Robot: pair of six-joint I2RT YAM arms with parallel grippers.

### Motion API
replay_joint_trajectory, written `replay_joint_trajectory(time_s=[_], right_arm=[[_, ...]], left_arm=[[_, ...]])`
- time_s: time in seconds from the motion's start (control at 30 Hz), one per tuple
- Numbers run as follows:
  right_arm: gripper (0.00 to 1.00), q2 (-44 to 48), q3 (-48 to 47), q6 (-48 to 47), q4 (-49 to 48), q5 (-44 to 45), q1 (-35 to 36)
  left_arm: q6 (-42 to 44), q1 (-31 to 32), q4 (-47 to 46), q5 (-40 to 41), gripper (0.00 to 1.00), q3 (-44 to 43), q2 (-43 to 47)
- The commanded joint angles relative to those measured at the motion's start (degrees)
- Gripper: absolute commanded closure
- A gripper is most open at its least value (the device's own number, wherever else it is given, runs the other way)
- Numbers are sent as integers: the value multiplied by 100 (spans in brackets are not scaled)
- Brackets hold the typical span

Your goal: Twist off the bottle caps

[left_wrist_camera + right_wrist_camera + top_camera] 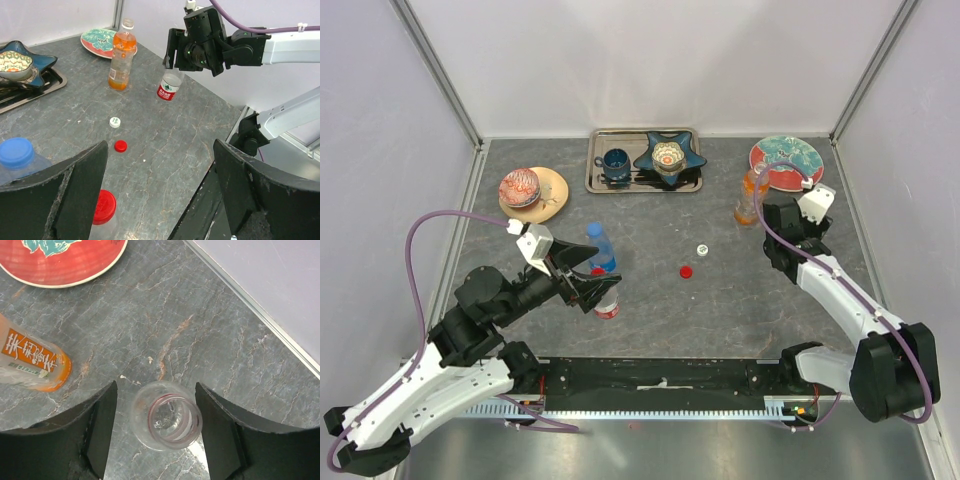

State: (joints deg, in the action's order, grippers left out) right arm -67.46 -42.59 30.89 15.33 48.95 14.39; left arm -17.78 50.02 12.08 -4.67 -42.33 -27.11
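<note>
Right gripper (156, 386) wide over capless bottle (166, 421)

tableware along the far side of a grey marbled table (720, 290)
a metal tray (591, 165) at the back centre holds a dark blue cup (615, 161) on its left and a blue star-shaped dish (692, 158) on its right, with a small patterned bowl (668, 155) sitting in the dish. well to the right lies a red plate (782, 152) with a teal centre. to the left, a tan plate (554, 186) carries a red patterned bowl (519, 186).
</note>
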Motion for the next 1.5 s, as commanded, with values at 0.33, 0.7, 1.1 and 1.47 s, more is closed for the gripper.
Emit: replay_joint_trajectory(time_s=[0.33,0.7,1.1,1.47], right_arm=[[14,830,-1005,110,619,-483,204],[13,1797,-1974,-417,885,-2949,1266],[3,-212,-3034,-1234,189,-2408,4932],[2,-2455,-4643,-1138,-145,-2056,4959]], left_arm=[[-138,8,-214,62,8,-91,-127],[319,8,584,1642,8,-864,-453],[364,8,1728,4220,6,-1401,39],[-15,8,1860,3929,6,-1164,127]])
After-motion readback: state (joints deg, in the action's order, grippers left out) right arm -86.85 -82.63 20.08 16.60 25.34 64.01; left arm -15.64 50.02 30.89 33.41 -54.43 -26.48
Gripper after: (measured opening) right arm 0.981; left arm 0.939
